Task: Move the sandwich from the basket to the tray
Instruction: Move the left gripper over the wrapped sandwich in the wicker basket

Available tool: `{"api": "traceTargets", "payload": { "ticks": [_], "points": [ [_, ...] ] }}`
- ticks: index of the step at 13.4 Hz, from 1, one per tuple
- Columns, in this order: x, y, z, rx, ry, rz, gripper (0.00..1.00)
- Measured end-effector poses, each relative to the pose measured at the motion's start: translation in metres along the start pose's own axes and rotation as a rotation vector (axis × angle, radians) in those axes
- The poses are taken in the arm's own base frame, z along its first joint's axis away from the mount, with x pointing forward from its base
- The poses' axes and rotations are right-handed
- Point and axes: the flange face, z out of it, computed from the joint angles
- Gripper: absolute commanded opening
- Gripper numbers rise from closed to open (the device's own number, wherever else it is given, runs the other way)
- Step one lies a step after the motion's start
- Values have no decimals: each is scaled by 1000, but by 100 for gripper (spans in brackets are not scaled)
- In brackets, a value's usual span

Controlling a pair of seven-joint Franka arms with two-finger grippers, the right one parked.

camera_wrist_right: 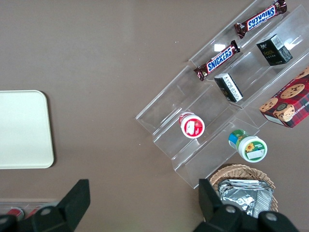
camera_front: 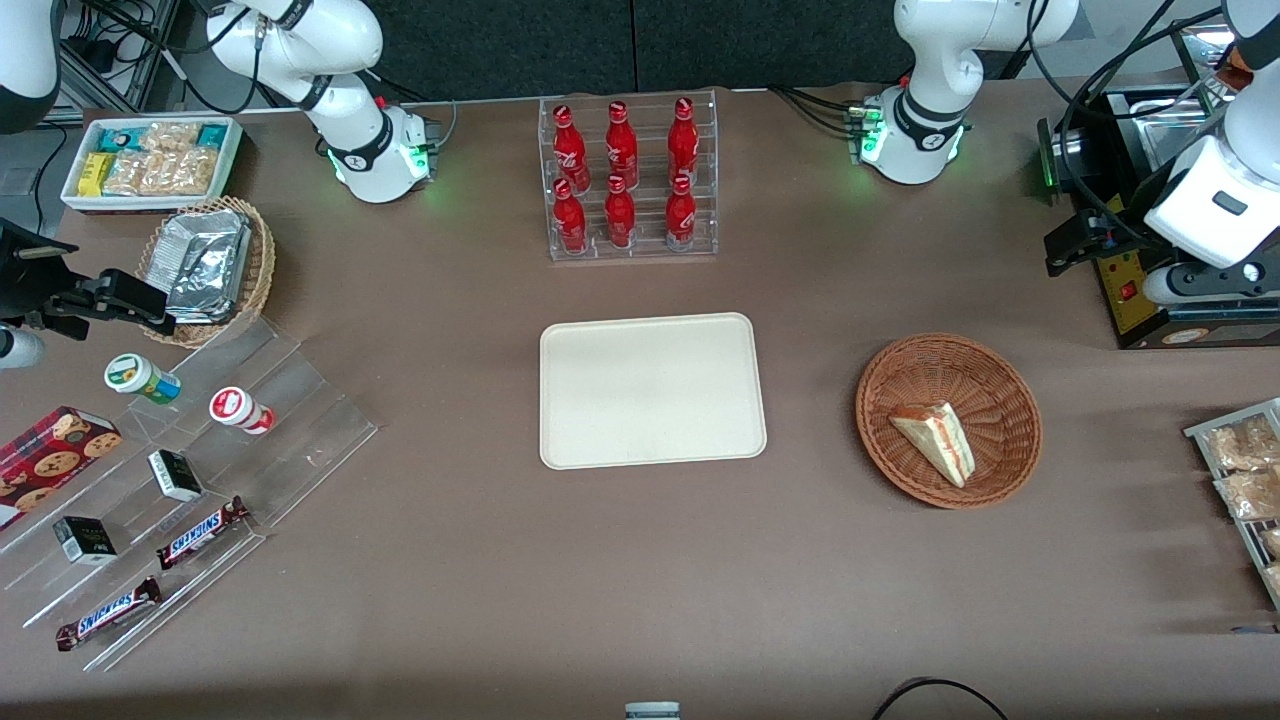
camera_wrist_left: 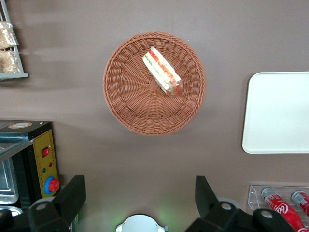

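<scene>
Sandwich (camera_front: 935,441) lay in the round wicker basket (camera_front: 948,352) toward the working arm's end of the desk, long axis diagonal, beside the bare tray (camera_front: 652,390). Gripper (camera_wrist_left: 140,203) hovered high and well apart from it, nearer the desk's arm-base edge, jaws spread wide, holding nothing.

Left arm raised, gripper (camera_wrist_left: 140,203) pointing down, jaws spread wide
</scene>
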Motion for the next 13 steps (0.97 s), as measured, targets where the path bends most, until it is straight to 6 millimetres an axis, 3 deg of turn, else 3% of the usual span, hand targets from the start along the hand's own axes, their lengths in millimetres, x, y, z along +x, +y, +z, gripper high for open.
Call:
{"api": "traceTargets", "payload": {
  "ticks": [3, 5, 7, 9, 13],
  "points": [
    [0, 1, 3, -1, -17, 35, 100],
    [5, 2, 16, 3, -48, 45, 100],
    [21, 5, 56, 9, -88, 48, 100],
    [39, 8, 108, 10, -85, 28, 100],
    [58, 19, 194, -4, 13, -261, 100]
  ]
}}
